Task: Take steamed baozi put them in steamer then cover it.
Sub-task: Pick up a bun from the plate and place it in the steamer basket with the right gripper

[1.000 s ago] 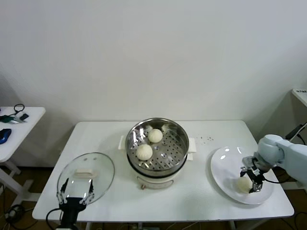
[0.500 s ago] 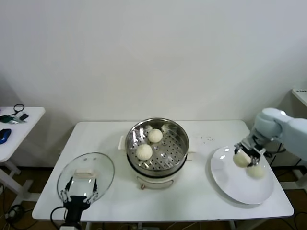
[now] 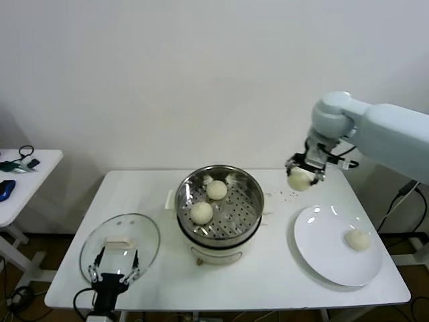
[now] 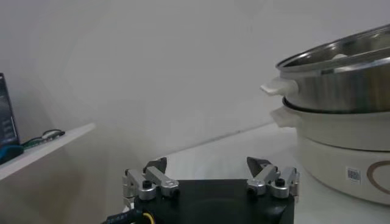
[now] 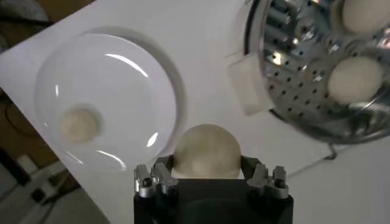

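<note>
Right gripper (image 3: 301,176) clamps 1 smooth round baozi (image 3: 299,178) above the table beside the shiny perforated steamer (image 3: 219,201) — left gripper (image 3: 112,266), jaws apart, idles near it.

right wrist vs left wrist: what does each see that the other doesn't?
Only the right wrist view: the right gripper shut on a bun, the white plate with one bun on it, and two buns in the steamer's holed basket. Only the left wrist view: the open left gripper, the white cooker base and a side table. Both show the steamer and the white table.
</note>
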You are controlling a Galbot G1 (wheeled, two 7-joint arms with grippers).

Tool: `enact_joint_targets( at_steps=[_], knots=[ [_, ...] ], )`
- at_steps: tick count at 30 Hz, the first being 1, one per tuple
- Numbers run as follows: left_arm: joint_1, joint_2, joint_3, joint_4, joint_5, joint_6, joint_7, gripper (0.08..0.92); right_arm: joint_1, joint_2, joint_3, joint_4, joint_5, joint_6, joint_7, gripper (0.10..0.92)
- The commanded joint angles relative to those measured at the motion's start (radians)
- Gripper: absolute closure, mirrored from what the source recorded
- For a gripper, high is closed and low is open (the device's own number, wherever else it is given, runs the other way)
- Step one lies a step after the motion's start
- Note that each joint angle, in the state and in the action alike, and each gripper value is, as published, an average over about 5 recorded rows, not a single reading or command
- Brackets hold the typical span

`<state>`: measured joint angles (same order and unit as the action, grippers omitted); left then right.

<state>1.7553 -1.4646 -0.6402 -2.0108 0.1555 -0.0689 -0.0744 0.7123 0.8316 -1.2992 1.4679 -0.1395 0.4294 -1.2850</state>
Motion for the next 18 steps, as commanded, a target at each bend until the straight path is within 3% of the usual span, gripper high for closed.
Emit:
enact_joint_targets(
  at_steps=[1, 18],
  knots=[
    [0.001, 0.004, -0.001, -0.002, 0.000, 0.001, 0.000, 0.177, 0.008, 0.239, 0.032, 0.040, -0.014, 0.078, -0.022, 0.312],
    [-0.006, 0.019, -0.012, 0.003, -0.007, 0.011, 0.000, 0.177, -0.198, 0.372, 0.034, 0.042, -0.103, 0.082, 0.000, 0.313]
  ],
)
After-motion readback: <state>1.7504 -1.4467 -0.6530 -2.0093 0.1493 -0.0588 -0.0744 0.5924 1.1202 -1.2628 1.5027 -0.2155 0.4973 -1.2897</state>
